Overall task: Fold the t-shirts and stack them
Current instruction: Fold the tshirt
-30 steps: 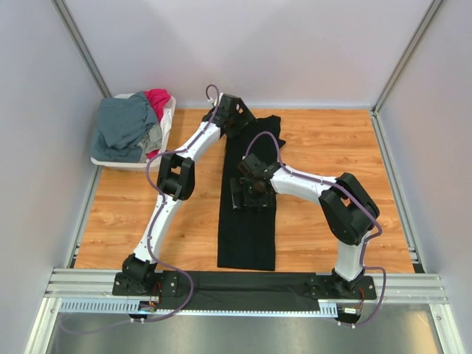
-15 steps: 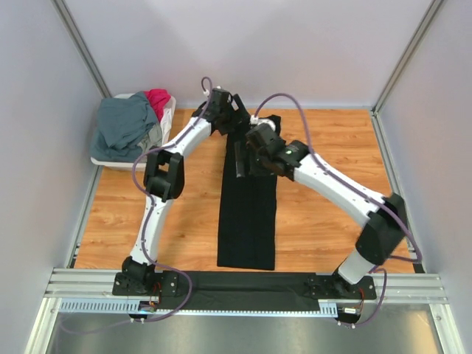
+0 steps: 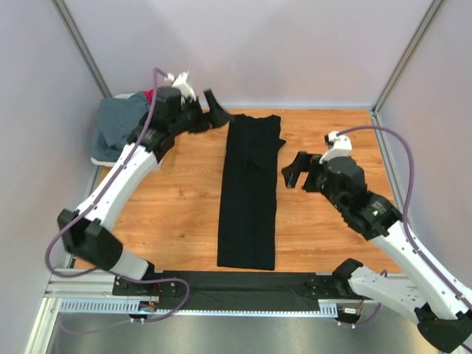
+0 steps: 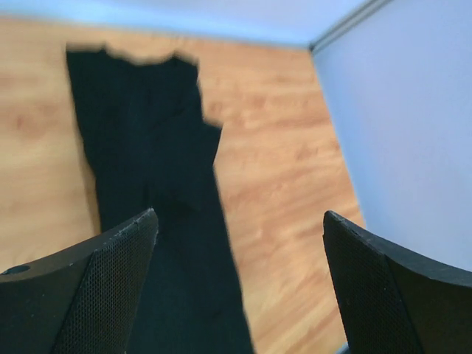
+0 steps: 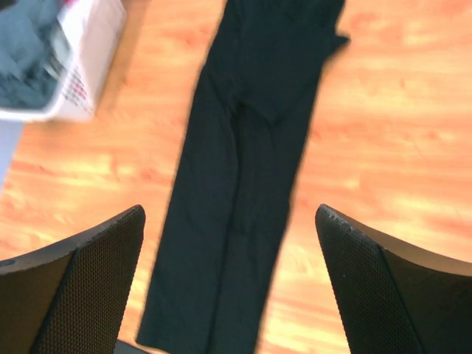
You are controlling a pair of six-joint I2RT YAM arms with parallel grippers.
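One of the three shirts is under way, and none is finished. The all-black cloth t-shirt (image 3: pixel 248 192) lies flat in the middle of the wooden table (image 3: pixel 323 118). It is folded lengthwise into a long narrow strip running from close to the far edge down to just short of the near edge. By my reading you have the side folds in, but the crosswise folds that make it a compact packet are not yet done. A flap of black cloth juts out on the strip's right side near the far end, so tidy that first.

The slate grey-blue t-shirt (image 3: pixel 118 125) and the magenta-red t-shirt (image 3: pixel 149 94) are heaped in the white plastic basket (image 5: pixel 96 37) at the far left corner. Both are unfolded, and the magenta one is mostly hidden. No stack exists yet.

Your left gripper (image 3: pixel 209 115) hangs above the far edge, between the basket and the strip's far end. Its fingers are spread wide and hold nothing. Your right gripper (image 3: pixel 293 169) hovers off the strip's right side, apart from the cloth, equally spread and empty.

Nothing lies on the shirt or across it. The left arm reaches over the basket and screens part of it, so you would have to clear that arm before fetching the next shirt.
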